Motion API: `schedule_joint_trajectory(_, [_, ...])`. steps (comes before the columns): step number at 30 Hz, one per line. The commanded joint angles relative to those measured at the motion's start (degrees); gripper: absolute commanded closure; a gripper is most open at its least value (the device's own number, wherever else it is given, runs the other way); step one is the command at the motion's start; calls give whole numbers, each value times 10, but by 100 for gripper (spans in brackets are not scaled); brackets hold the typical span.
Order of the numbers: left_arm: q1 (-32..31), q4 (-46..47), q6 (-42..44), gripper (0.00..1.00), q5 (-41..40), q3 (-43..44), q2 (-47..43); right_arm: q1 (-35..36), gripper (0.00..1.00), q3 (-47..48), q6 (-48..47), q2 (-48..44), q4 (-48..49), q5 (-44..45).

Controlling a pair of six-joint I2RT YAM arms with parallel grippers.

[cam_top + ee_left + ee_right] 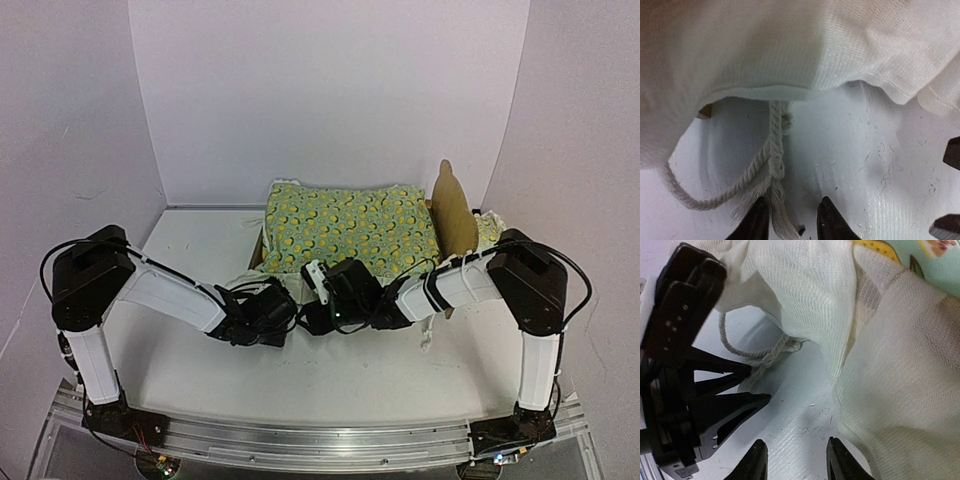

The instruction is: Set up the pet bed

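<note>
1. White table [200,350], smooth and faintly glossy, closed in by plain white walls [330,90] at back and both sides. Metal rail [300,445] along bottom edge of top view.
2. Close up in both wrist views: fine scratches and specks on that surface.
3. Bed [455,215] at upper centre of top view, set crosswise near the back wall. Tan plywood, with tall rounded headboard [452,190] upright at right end; the rest almost wholly under blanket.
4. Blanket [350,225]: green with yellow lemon print, rectangular, spread flat. White woven ruffle [790,55] along near edge, hanging to the table.
5. Cord [775,150]: pale twisted cotton, knotted, frayed into a tassel, looping off to lower left. Emerges from under ruffle at centre of left wrist view; too small to make out from above.
6. Left gripper [792,220]: bottom centre of own view, black fingers parted, tassel in the gap against left finger, not pinched; closing.
7. Right gripper [797,457]: bottom centre of own view, fingers apart over bare table, grasping nothing, ruffle beside it at right.
8. Only in right wrist view: left gripper side-on at left of frame, tips either side of tassel.
9. Only in top view: left arm [170,295] and right arm [460,285] meeting at frame centre, at bed's near edge.
</note>
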Motion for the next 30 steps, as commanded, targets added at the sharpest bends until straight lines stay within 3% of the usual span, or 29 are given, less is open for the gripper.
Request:
schedule_joint_trajectory(1, [-7, -90, -4, 85, -43, 28, 44, 3, 58, -1, -16, -25, 52, 12])
schedule_joint_trajectory(3, [-7, -101, -3, 99, -48, 25, 28, 2, 57, 5, -31, -6, 71, -4])
schedule_joint_trajectory(5, [-6, -104, 12, 100, -52, 16, -19, 4, 54, 25, -64, 15, 96, -38])
schedule_joint_trajectory(9, [6, -103, 49, 100, -43, 12, -140, 12, 46, 37, -216, 40, 138, -89])
schedule_joint_trajectory(12, [23, -103, 61, 100, -41, 5, -198, 11, 43, 58, -313, 55, 123, -108])
schedule_joint_trajectory(16, [44, -95, 74, 100, -34, -11, -241, 9, 39, 85, -370, 68, 100, -128])
schedule_joint_trajectory(30, [84, -38, 112, 100, -20, -27, -285, 10, 32, 293, -369, 209, -20, -85])
